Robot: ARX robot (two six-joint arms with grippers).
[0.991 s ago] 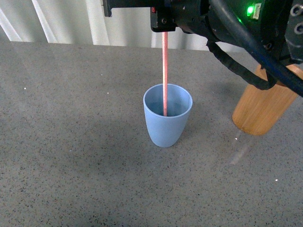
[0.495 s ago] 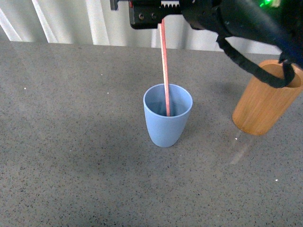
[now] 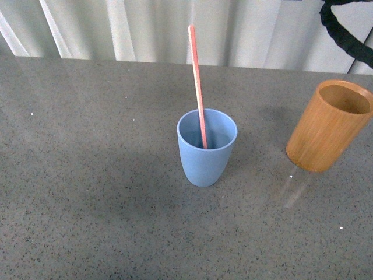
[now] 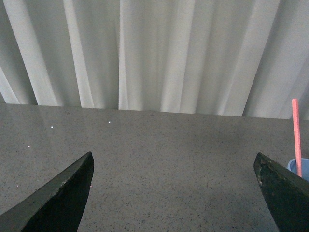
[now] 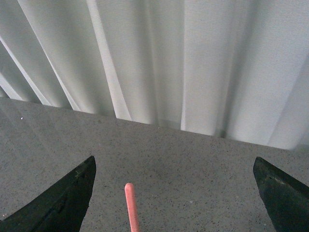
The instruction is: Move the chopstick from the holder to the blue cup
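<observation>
Leaning chopstick (image 3: 198, 87) inside blue cup (image 3: 205, 160), holder (image 3: 326, 128) beside

My front camera looked down at an angle across the grey table (image 3: 87, 204), near enough that the blue cup (image 3: 206, 153) sat mid-frame, with the wooden holder (image 3: 326, 128) to its right and the white curtain (image 3: 145, 29) along the far edge. My left wrist camera sat low, facing level across the table towards that same curtain (image 4: 159, 53), between its two dark fingertips (image 4: 58, 198); it shared with the front view the chopstick (image 4: 297, 137) and a sliver of the cup's rim at the frame edge. My right wrist camera looked down from higher up, above the chopstick's tip (image 5: 130, 205), and also took in the curtain and table.
</observation>
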